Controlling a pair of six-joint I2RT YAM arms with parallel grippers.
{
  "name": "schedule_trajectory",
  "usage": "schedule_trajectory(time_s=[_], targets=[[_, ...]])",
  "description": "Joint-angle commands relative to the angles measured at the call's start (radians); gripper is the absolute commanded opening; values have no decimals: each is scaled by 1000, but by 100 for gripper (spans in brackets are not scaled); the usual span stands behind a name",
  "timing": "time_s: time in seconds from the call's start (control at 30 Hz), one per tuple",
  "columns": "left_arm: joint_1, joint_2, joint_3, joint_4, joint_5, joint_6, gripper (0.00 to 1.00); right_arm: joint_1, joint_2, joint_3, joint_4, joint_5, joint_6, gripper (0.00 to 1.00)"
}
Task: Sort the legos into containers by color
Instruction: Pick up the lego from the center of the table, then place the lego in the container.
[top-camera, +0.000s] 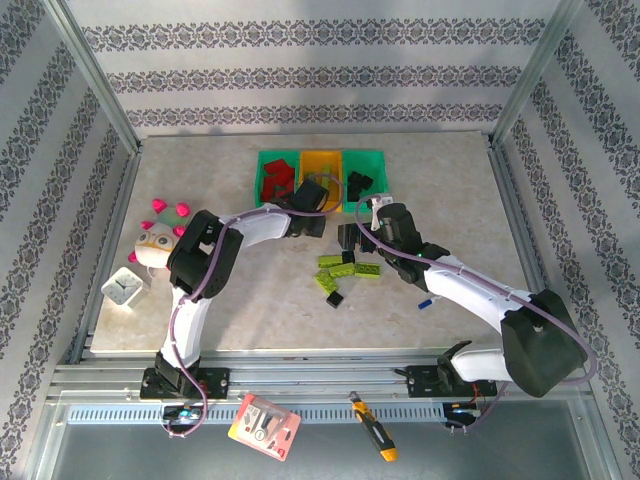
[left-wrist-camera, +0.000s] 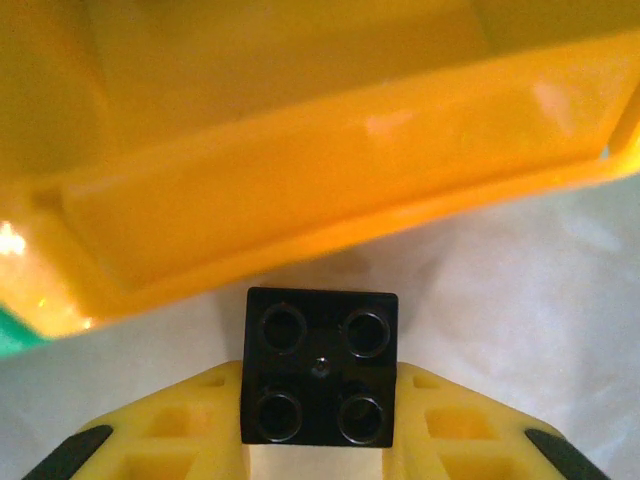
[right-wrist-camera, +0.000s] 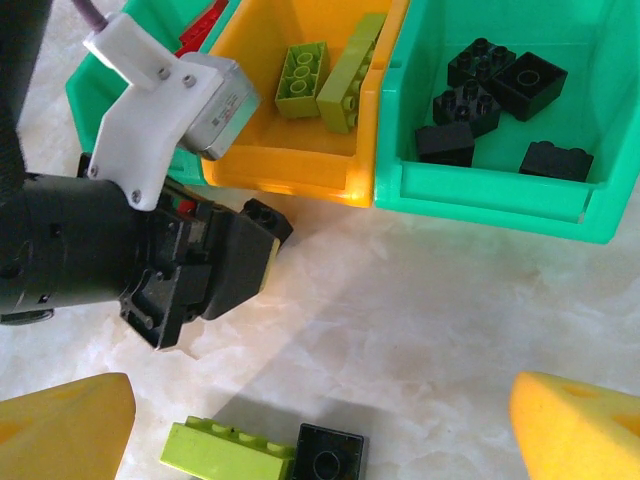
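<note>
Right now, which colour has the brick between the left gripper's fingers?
Black. The brick shows best in the left wrist view.

It looked like a robotics lab cell: aluminium frame (top-camera: 100, 80), wallpapered panels (top-camera: 300, 60), marble-look tabletop (top-camera: 445, 190) on metal rails (top-camera: 320, 378).

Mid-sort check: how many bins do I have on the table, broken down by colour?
Green bins: 2, one on the left and one on the right
Orange-yellow bin: 1
Total: 3
</note>
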Motion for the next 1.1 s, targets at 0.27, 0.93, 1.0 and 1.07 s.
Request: schedule_trajectory(time_s=[0.27,0.93,1.0,1.07], targets=[[-78,-199,-89,-14,8,-5,26,-8,-164,-42,24,95,-33,95],[-80,183,360,448,20,171,26,-101,-486,-231,-64,160,35,95],[-79,236,438,442,12,191,26,-103,-494,-232,-74,159,35,95],[-79,285,515,412,0,199,26,-104,-498,-239,-78,158,36,95]])
